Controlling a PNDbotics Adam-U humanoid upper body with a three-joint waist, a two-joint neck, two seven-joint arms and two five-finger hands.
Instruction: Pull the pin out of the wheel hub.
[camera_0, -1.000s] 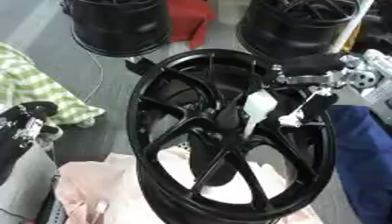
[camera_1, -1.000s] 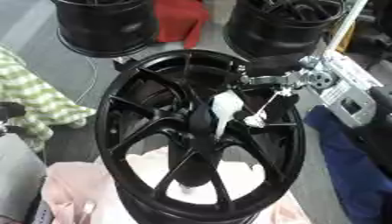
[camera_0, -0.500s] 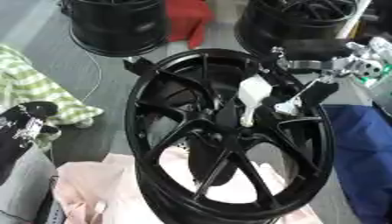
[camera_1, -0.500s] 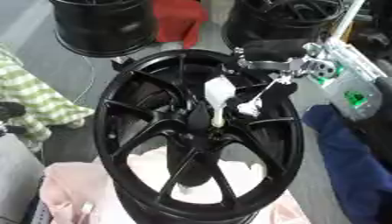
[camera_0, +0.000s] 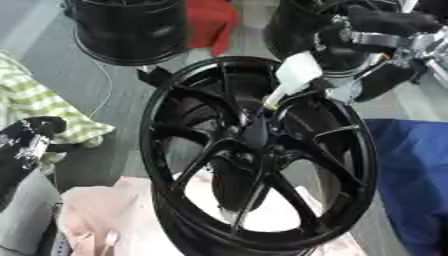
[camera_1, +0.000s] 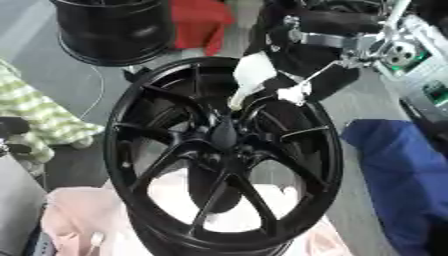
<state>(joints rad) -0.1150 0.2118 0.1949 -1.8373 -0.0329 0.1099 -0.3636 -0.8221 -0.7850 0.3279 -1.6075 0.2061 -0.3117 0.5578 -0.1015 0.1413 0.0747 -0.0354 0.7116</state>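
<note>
Black wheel (camera_0: 262, 165) standing at centre, right hand (camera_0: 376, 40) at far right with fingers pinching a white pin (camera_0: 293, 75) held above the hub (camera_0: 254, 137), clear of it, left hand (camera_0: 26, 145) idle at near left, fingers unclear, blue cloth (camera_0: 411, 175) right

Right robot hand (camera_0: 367, 60) fingers curled, pinching

right hand (camera_0: 385, 37) mostly black with chunky black fingers (camera_0: 385, 22), silver metal bands and joints at the wrist, a round silver disc and a green patch on the forearm, left hand (camera_0: 26, 142) black with silvery bits showing
</note>
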